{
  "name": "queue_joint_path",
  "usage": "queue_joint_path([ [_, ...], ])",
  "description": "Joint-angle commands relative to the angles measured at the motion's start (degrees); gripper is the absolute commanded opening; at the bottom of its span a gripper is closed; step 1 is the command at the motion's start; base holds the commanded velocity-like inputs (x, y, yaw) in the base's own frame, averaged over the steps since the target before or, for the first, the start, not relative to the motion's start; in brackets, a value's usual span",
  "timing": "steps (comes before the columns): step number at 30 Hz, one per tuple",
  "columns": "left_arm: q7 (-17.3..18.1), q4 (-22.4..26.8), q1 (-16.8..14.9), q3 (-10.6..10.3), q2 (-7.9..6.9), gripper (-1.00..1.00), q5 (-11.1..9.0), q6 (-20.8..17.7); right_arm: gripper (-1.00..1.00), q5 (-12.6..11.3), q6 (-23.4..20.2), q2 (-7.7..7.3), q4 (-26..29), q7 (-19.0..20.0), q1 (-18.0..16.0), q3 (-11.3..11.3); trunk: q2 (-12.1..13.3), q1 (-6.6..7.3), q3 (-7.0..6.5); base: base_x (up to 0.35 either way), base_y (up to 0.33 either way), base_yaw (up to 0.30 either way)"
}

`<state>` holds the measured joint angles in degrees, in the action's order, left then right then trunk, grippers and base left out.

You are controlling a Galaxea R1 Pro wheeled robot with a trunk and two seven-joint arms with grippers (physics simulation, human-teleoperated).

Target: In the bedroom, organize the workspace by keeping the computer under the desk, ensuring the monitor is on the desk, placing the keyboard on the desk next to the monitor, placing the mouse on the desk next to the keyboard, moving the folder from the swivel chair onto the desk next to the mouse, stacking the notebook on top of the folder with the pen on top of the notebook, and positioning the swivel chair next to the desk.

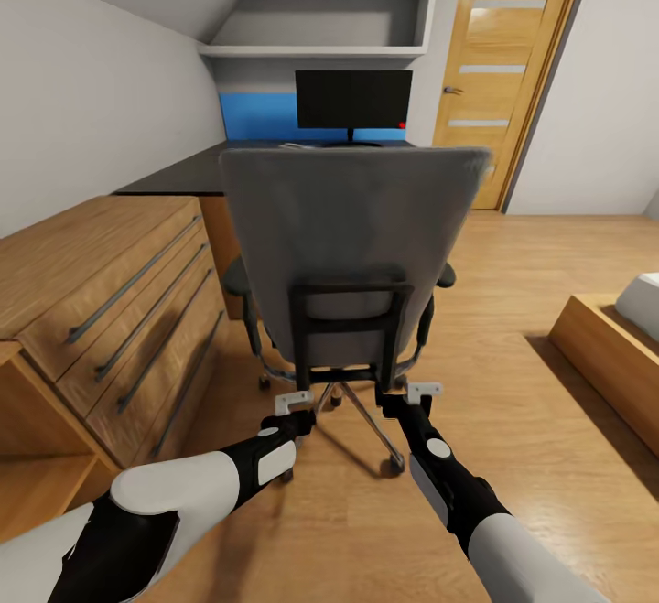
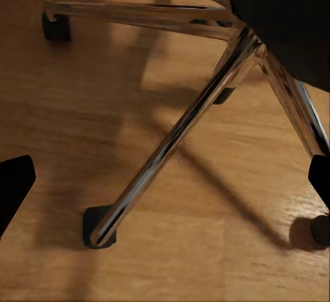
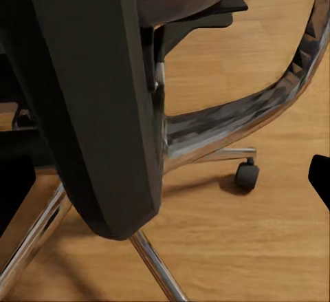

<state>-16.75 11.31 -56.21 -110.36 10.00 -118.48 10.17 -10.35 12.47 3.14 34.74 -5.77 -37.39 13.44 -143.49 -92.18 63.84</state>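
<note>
Attic bedroom with a study corner, sloped wall, low bed [image 1: 611, 347], desk [image 1: 188, 173], monitor [image 1: 352, 100], swivel chair [image 1: 352, 237]

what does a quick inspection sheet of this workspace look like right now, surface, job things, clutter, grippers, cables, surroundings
surface: black desk top, mostly hidden behind the chair back.
job's things: grey swivel chair faces the desk, its back toward the robot; monitor stands on the desk, red light at a lower corner.
clutter: nothing seen.
grippers: left gripper and right gripper sit low behind the chair, beside its black back frame; both look open, holding nothing.
cables: nothing seen.
surroundings: wood drawer cabinet at left, wood door at right, empty wall shelves above, bed frame at far right.
</note>
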Motion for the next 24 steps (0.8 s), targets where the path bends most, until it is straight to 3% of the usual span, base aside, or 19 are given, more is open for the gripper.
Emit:
queue_joint_path([
  [1,-0.3,0.1,-0.1,-0.5,0.0,1.0,-0.4,0.3,1.0,-0.6,0.3,-0.06,0.0,-0.5,-0.1,0.4,0.0,-0.01,0.05,0.259,0.0,0.0],
  [13,-0.4,0.1,-0.1,-0.5,0.0,1.0,-0.4,0.4,1.0,-0.6,0.3,-0.14,0.0,-0.4,-0.1,0.4,0.0,-0.01,0.04,0.289,0.0,-0.005],
  [24,-0.4,0.1,0.0,-0.5,0.0,1.0,-0.4,0.5,1.0,-0.6,0.3,-0.15,0.0,-0.4,-0.1,0.3,0.0,-0.01,-0.19,0.321,0.0,-0.13],
])
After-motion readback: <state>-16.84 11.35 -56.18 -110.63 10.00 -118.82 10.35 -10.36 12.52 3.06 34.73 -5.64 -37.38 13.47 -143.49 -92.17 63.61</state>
